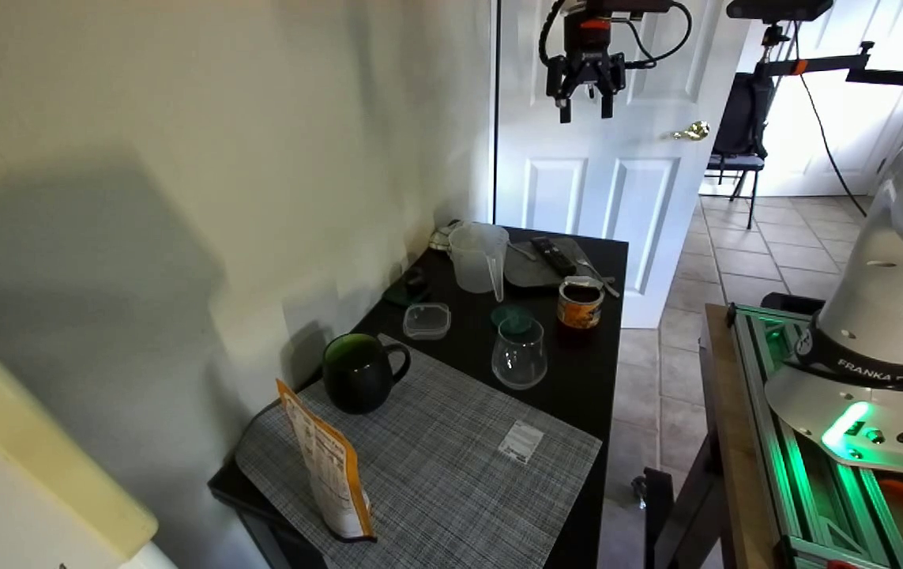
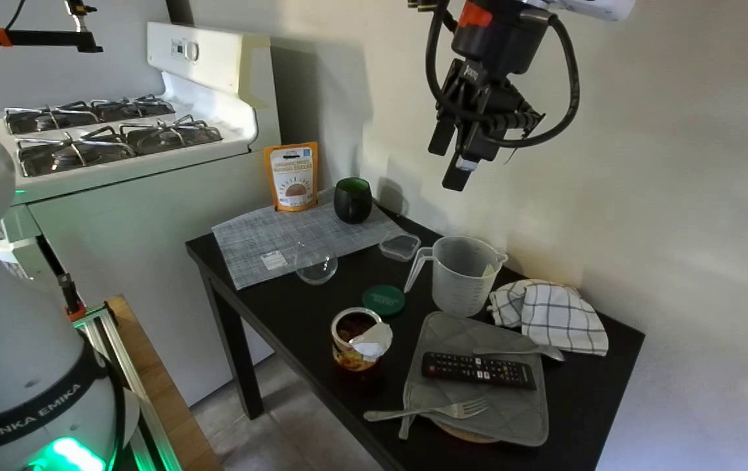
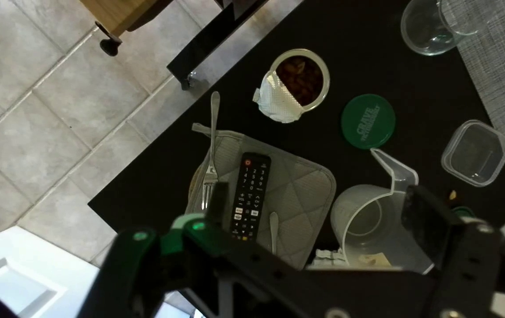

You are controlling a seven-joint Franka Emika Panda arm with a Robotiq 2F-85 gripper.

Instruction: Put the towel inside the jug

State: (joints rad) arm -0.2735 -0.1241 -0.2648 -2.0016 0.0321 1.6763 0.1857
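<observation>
The step in hand seems to be the approach: the white cloth towel with thin dark checks (image 2: 558, 318) lies loosely folded on the black bench (image 2: 308, 314), just beside the translucent plastic jug with a long handle (image 2: 462, 281); whether the two touch I cannot tell. The black gripper (image 1: 586, 111) hangs well above the bench in both exterior views, its fingers (image 1: 607, 106) wide apart with nothing between them. In the wrist view the jug's open mouth shows clearly, but only a scrap of towel appears next to it. The next move, I judge, calls for shifting over the towel, coming down without knocking the jug's rim, and pinching a raised fold. The metal spoon (image 2: 531, 350) on the grey quilted pad (image 2: 449, 329) reaches close to the cloth and could get caught up. After that, the cloth needs lifting high enough to clear the rim. A small pale piece (image 3: 377, 259), unidentifiable, shows within the jug's outline.
</observation>
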